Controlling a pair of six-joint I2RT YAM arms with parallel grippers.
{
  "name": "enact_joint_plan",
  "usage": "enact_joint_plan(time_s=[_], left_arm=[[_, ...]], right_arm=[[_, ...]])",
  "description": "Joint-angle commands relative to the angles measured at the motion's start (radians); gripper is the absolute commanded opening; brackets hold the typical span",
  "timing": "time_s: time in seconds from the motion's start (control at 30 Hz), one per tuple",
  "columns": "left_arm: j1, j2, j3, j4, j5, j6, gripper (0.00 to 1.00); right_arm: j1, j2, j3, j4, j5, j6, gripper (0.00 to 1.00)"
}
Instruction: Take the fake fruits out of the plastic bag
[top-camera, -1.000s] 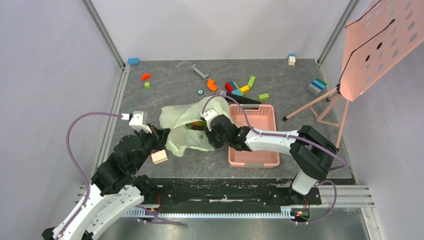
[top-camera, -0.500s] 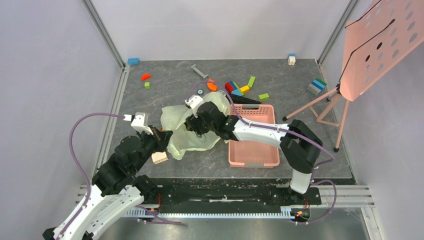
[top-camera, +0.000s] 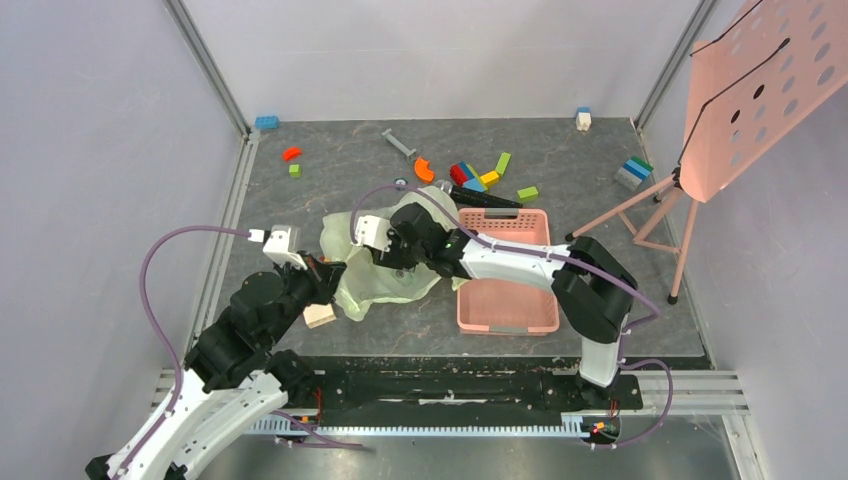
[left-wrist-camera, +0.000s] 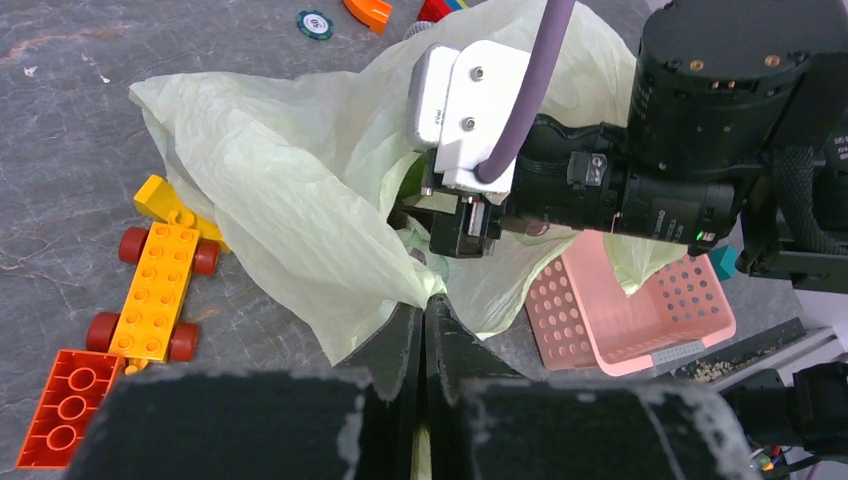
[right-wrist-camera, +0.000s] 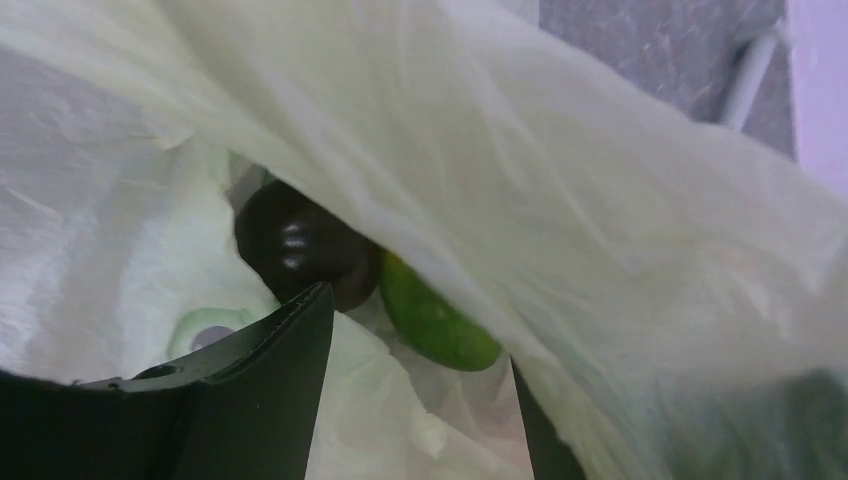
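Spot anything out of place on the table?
Blocks lie scattered across the far side, none visible in the basket. A pink stand has legs on the table at right. The bag is crumpled, fruits inside.

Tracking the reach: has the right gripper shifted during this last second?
Yes. In the top view the right gripper moved left, away from the pink perforated basket, further over the pale green crinkly plastic bag.

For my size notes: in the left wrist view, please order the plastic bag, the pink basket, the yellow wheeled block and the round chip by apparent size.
1. plastic bag
2. pink basket, partly hidden
3. yellow wheeled block
4. round chip, though it lies closer to the camera than the basket
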Motion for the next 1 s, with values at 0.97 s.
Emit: enact_joint_plan(time_s=[0.97], left_arm=[[0.003, 0.016, 0.006, 0.015, -0.007, -0.031, 0.03]], right_arm=[[-0.114, 0.309, 0.343, -0.225, -0.274, -0.375, 0.72]])
